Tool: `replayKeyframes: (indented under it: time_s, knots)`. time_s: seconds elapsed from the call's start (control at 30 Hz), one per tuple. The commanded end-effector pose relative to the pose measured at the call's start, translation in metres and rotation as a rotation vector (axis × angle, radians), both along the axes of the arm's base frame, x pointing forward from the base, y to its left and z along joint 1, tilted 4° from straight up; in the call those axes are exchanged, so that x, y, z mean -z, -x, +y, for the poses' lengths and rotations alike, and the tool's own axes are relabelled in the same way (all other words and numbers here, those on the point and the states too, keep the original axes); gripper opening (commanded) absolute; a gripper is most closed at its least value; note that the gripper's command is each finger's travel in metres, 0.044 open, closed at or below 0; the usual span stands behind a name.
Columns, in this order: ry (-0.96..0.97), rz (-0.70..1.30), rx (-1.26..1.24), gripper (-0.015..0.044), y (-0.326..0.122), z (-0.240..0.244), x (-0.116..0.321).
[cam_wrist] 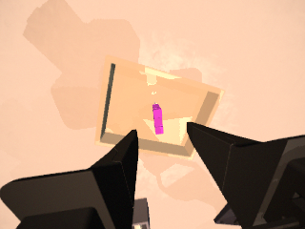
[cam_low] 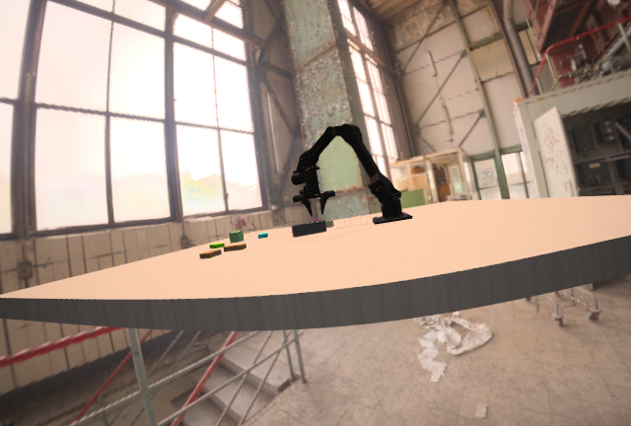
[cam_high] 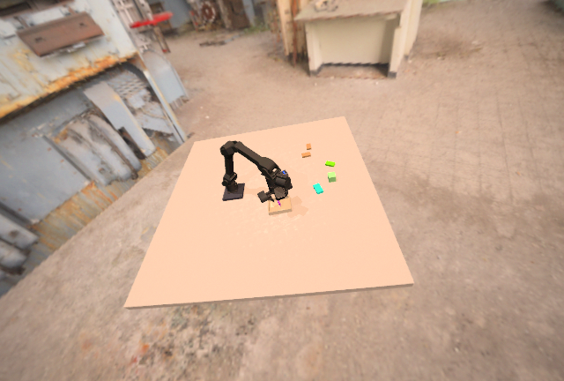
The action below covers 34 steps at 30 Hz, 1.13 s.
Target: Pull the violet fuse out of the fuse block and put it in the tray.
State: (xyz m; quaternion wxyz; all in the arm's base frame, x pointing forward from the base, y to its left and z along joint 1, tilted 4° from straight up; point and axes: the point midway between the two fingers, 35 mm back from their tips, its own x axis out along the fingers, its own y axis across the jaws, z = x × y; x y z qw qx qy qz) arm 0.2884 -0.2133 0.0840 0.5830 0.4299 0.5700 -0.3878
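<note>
Wrist view: the gripper hangs over the tray, jaws spread and gripping nothing; the fuse sits inside the tray near its middle, free of both fingers. Best to lift straight up from the tray, jaws kept apart

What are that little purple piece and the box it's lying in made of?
The violet fuse looks like glossy plastic: saturated, uniform colour, though it is too small to be sure. The tray seems matte wood or card: pale tan, flat, thin walls. The open tool above holds nothing.
</note>
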Motion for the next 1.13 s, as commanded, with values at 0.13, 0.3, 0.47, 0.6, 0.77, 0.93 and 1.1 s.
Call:
replayKeyframes:
  time_s: [0.13, 0.3, 0.47, 0.6, 0.77, 0.93, 1.1]
  knots:
    - [-0.001, 0.001, 0.000, 0.0330, 0.001, -0.001, -0.029]
    - [-0.001, 0.002, 0.000, 0.0330, 0.002, -0.001, -0.037]
    - [-0.001, 0.002, 0.000, 0.0330, 0.002, -0.001, -0.037]
    - [-0.001, 0.001, 0.004, 0.0330, 0.002, -0.001, -0.037]
    - [-0.001, 0.001, 0.004, 0.0330, 0.002, -0.001, -0.037]
    - [-0.001, 0.001, 0.004, 0.0330, 0.002, -0.001, -0.037]
    - [-0.001, 0.001, 0.004, 0.0330, 0.002, -0.001, -0.037]
